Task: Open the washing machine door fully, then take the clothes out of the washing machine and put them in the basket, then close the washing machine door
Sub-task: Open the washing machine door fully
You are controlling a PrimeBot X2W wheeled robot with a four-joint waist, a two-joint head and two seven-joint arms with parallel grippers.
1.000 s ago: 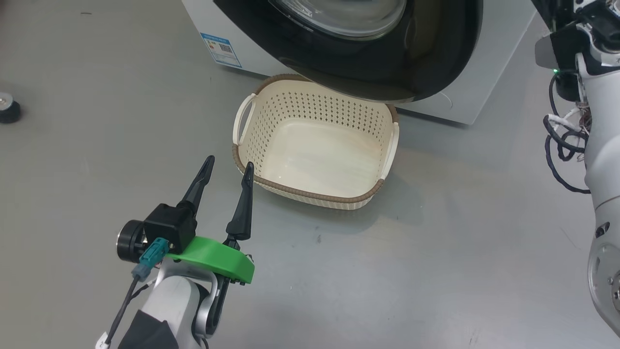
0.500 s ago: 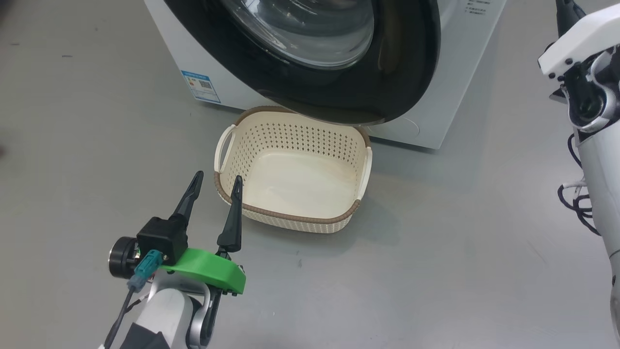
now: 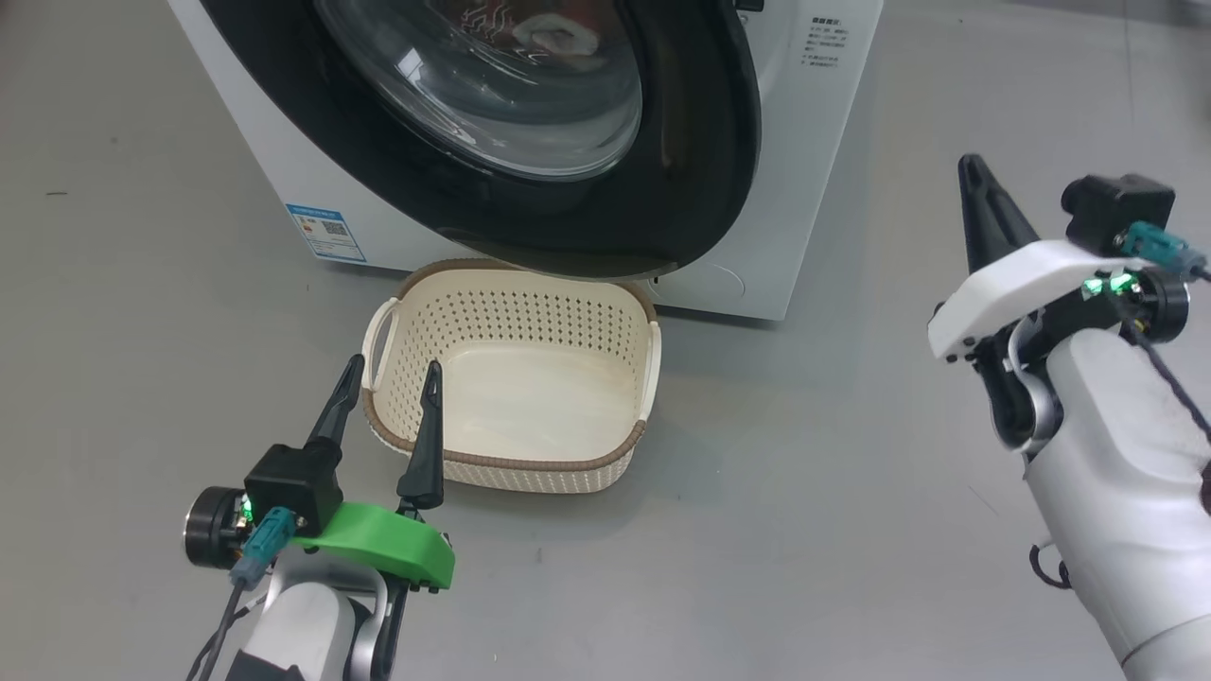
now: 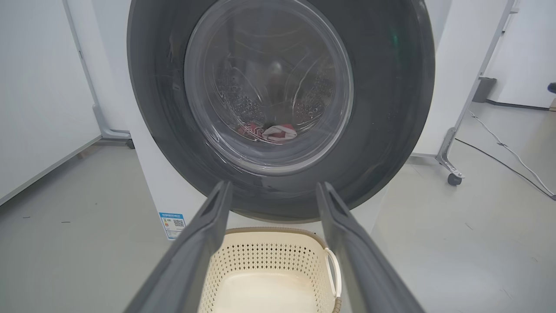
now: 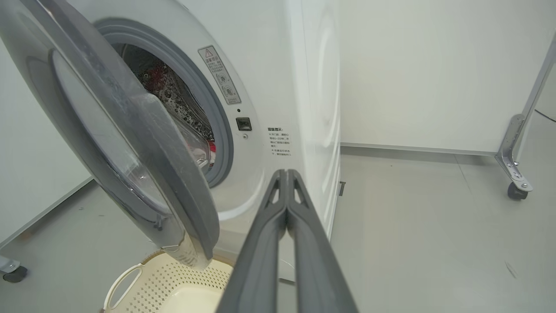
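The white washing machine (image 3: pixel 804 142) stands at the top of the head view. Its black-rimmed door (image 3: pixel 700 170) hangs partly open, overhanging the empty cream basket (image 3: pixel 511 463) on the floor in front. Red clothes (image 4: pixel 271 131) lie in the drum, seen through the door glass and past the door's edge (image 5: pixel 211 148). My left gripper (image 3: pixel 394 369) is open, just left of the basket's near-left corner, pointing at the door (image 4: pixel 391 108). My right gripper (image 3: pixel 970 170) is shut and empty, off to the right of the machine; its joined tips (image 5: pixel 284 171) point at the front panel beside the grey gasket (image 5: pixel 221 130).
A blue label (image 3: pixel 324 232) sits low on the machine's front. A metal frame on caster wheels (image 4: pixel 454 179) and a floor cable (image 4: pixel 508 152) lie to the machine's right. White wall panels stand behind. Open grey floor spreads to both sides of the basket.
The head camera has tilted and turned, sliding the machine and basket left and showing more of the door. My right arm has swung further into view with its gripper shut.
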